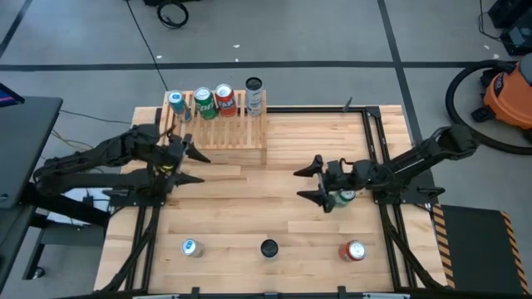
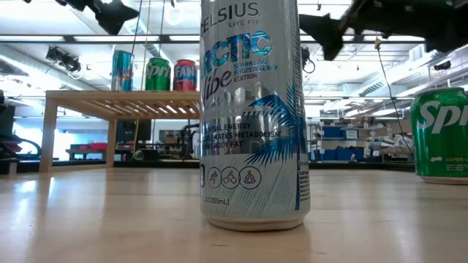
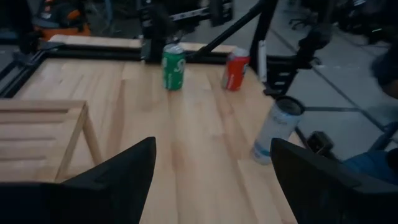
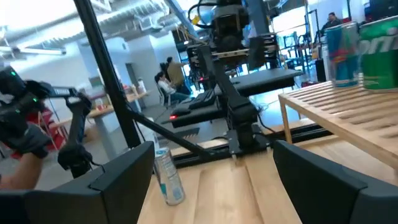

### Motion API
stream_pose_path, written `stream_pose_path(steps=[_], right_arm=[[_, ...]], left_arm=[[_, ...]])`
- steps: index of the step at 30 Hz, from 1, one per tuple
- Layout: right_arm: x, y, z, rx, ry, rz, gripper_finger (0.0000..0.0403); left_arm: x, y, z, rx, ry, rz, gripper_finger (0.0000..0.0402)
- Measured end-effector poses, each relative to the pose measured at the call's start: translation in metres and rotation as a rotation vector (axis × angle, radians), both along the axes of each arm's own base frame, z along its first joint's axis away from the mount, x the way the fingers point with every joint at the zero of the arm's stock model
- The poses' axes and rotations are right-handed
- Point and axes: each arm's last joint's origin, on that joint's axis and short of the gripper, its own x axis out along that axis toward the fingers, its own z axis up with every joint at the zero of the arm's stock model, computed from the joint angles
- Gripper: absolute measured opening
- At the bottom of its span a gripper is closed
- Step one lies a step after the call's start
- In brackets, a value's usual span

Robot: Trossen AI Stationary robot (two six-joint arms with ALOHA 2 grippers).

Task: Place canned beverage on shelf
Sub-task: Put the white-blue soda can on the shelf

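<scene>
The light-wood slatted shelf (image 1: pixel 218 133) stands at the table's far left on short legs. A blue can (image 1: pixel 176 101), a green can (image 1: pixel 204 104), a red can (image 1: pixel 224 100) and a silver can (image 1: pixel 253 96) stand on it. My left gripper (image 1: pixel 188 163) hovers open just in front of the shelf, with nothing between its fingers. My right gripper (image 1: pixel 311 182) is open over the table's middle right and points left across the table. A green can (image 1: pixel 342 198) stands on the table under its wrist. In the right wrist view the shelf (image 4: pixel 348 112) shows at the side.
Along the near edge stand a silver-blue can (image 1: pixel 191 247), a tall silver Celsius can (image 1: pixel 268 247) and a red can (image 1: pixel 355 251). Black frame rails (image 1: pixel 370 133) run along the table's right side. People sit in the room beyond (image 4: pixel 166 84).
</scene>
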Motion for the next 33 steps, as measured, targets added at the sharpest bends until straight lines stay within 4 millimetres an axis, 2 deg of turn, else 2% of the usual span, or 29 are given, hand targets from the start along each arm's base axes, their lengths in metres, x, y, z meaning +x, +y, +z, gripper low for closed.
stream_pose_path(steps=[6,13,22,28,33], right_arm=[[0.037,0.022,0.002,-0.073,0.079,0.084,0.0339],[0.060,0.061,-0.004,-0.145,0.303,0.088,0.0339],[0.055,0.113,0.017,-0.149,0.376,0.074,0.0339],[0.050,0.132,0.009,-0.072,0.410,0.045,0.0339],[0.047,0.145,-0.008,-0.026,0.452,-0.003,0.0339]], left_arm=[[0.004,-0.010,-0.006,-0.019,0.005,-0.024,0.0318],[0.005,-0.026,-0.005,-0.015,-0.006,-0.137,0.0318],[0.004,-0.037,-0.005,0.019,-0.002,-0.141,0.0318],[0.003,-0.040,-0.005,0.013,0.001,-0.154,0.0318],[0.004,-0.039,-0.006,0.005,0.006,-0.103,0.0318]])
